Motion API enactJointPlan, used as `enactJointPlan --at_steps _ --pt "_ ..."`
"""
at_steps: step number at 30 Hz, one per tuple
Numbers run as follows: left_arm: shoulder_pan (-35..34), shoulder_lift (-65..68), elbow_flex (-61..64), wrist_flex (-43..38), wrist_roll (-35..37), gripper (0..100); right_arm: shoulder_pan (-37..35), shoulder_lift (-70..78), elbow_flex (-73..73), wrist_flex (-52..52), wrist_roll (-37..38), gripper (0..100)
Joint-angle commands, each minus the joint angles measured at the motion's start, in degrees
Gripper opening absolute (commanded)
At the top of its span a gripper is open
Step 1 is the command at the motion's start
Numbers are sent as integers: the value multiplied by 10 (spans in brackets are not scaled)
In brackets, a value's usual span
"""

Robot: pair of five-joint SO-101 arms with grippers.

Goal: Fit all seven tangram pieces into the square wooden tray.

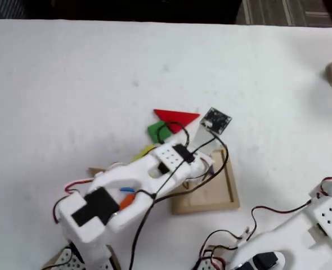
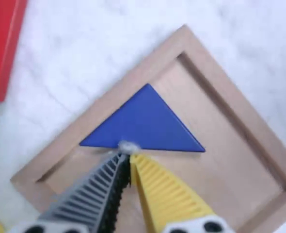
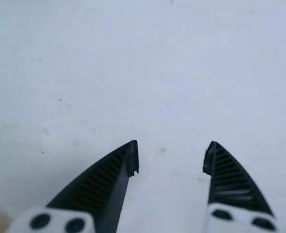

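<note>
Lying flat in the square wooden tray (image 2: 215, 65), the blue triangle (image 2: 143, 121) has one short side along a wall. Left gripper (image 2: 129, 158) fingers are clenched together, grasping nothing, tips at the triangle's long edge. Red triangle (image 1: 176, 117) and green piece (image 1: 156, 132) lie just outside the rim. Right gripper (image 3: 171, 158) fingers are spread over white counter (image 3: 143, 58).

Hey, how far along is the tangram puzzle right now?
Done: the blue triangle lies flat in the tray. Underway: the left hand, shut, touches its edge, probably nudging it. Left: the red triangle, green piece and yellow piece lie outside, at least.
</note>
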Motion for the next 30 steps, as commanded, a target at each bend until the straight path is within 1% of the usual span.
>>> enactJointPlan --at_steps 1,10,14,17,22,27,30 --pt "0 32 -78 17 6 22 19 -14 -1 -25 13 219" --pt "41 88 -166 18 6 22 22 -16 23 -47 13 219" --pt "40 102 -194 18 6 22 22 -14 23 -47 14 219" --pt "39 99 -192 21 6 22 22 -13 23 -47 14 219" --pt "15 92 -195 99 4 22 20 -16 23 -47 14 219" --pt "-34 24 -187 192 1 22 1 -16 24 -28 16 219" --pt "-76 -36 -154 224 0 22 -36 -17 24 26 69 219"
